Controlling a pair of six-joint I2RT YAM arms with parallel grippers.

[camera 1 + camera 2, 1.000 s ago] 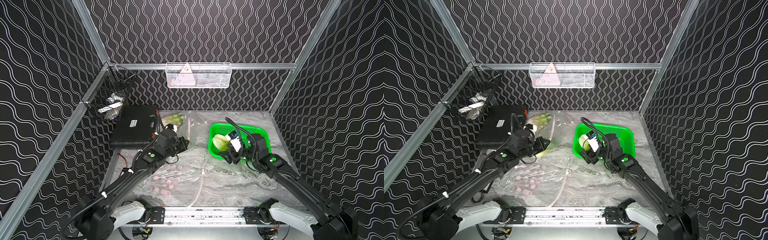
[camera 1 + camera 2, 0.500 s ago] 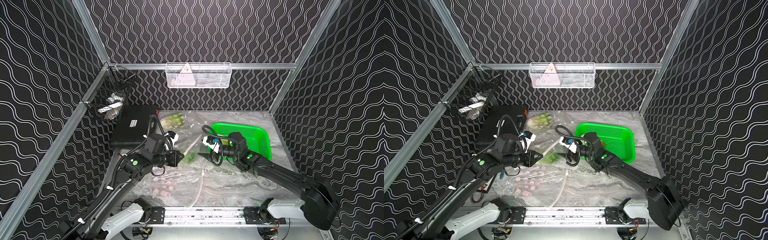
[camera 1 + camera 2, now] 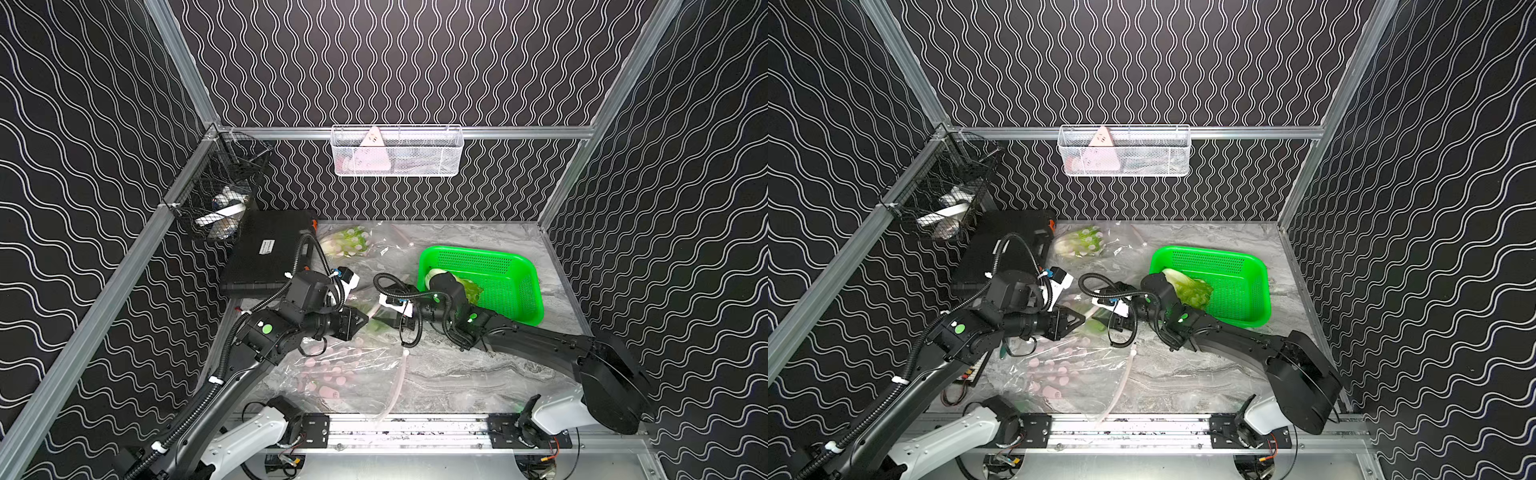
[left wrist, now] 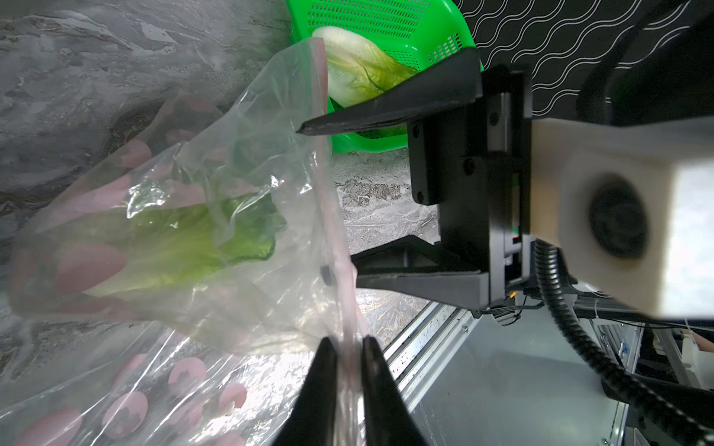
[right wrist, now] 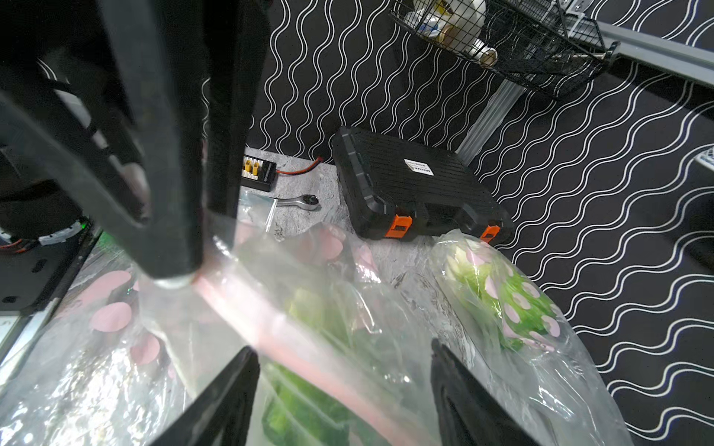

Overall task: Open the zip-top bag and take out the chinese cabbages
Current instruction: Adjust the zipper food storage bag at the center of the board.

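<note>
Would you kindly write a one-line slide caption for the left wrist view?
Left gripper pinches the zip-top bag's pink seal as the open right gripper closes in on the seal at the bag's mouth.

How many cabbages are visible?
3. One lies in the green basket at; one sits inside the bag between the grippers at; one lies in a second bag near the black case at.

We see a cabbage lying in the green basket, at its near left corner; left of the basket both arms meet over the clear bag; beyond it, another bagged cabbage.
</note>
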